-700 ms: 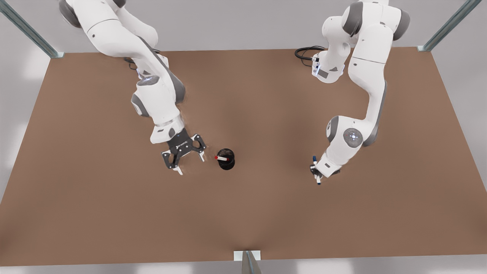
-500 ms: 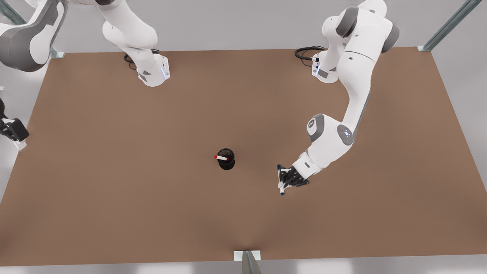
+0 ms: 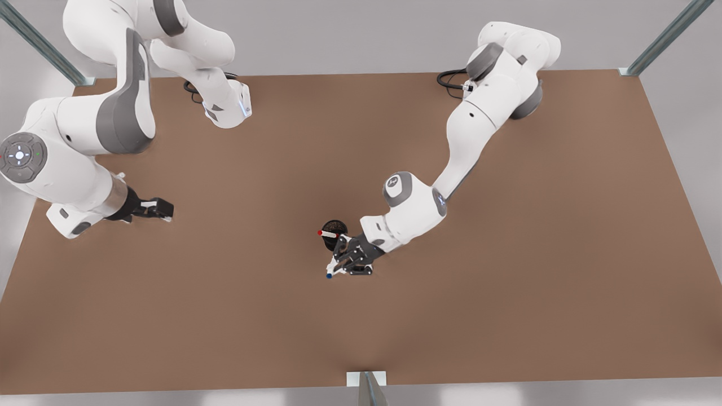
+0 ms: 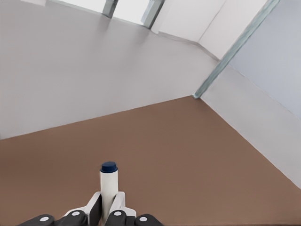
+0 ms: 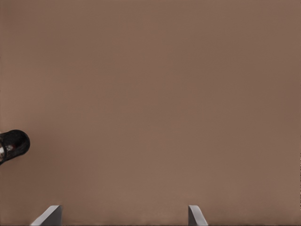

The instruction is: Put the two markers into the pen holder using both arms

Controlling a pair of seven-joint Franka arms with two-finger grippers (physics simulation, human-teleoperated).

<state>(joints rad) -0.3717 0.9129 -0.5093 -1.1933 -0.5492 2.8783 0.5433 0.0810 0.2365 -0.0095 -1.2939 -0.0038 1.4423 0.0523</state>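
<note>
Brown worktop. Left gripper clenched on blue marker beside pen holder, red marker inside. Right gripper waits far left, jaws spread. Judgement: upend marker over rim, then release.

The pen holder stands mid-table; one marker rests in it, the other marker just beside it.

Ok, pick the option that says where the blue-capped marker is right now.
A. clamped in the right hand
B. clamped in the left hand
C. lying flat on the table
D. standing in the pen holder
B: the left wrist view shows the left hand shut on the blue-capped marker, and the front view shows it beside the pen holder, not yet inside.
</note>
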